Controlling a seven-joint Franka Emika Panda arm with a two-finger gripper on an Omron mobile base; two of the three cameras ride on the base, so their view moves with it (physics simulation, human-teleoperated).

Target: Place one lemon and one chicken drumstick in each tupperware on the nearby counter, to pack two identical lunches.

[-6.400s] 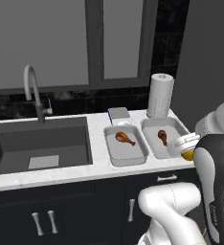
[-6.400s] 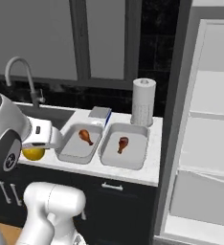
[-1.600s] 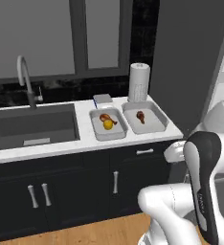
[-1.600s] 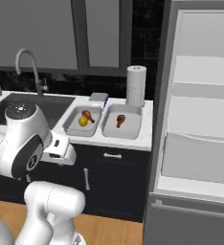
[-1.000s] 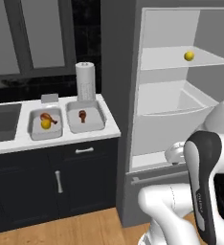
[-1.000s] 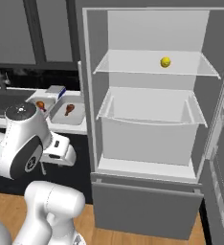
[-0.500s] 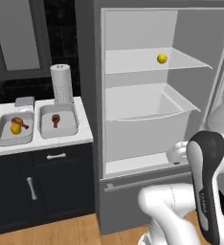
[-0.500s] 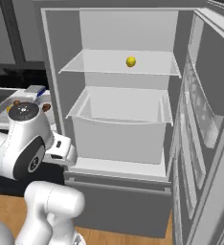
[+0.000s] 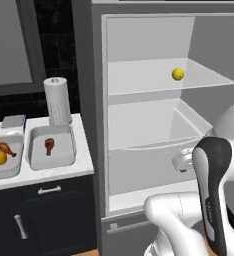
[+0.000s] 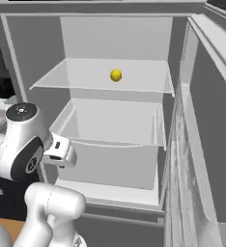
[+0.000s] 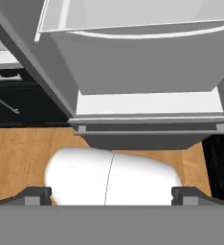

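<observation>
Spread wide and holding nothing, the pincer shows its two dark tips at the lower corners of the hand view, pointing down at wood floor and the base of an open fridge. One lemon sits alone on the fridge's upper glass shelf — right of centre in the left base view, upper middle in the right base view. At the left edge of the left base view, two tupperware tubs rest side by side on the white tabletop: the left tupperware holds a chicken drumstick and a second lemon, the right tupperware another drumstick alone. A paper towel roll stands just behind.
</observation>
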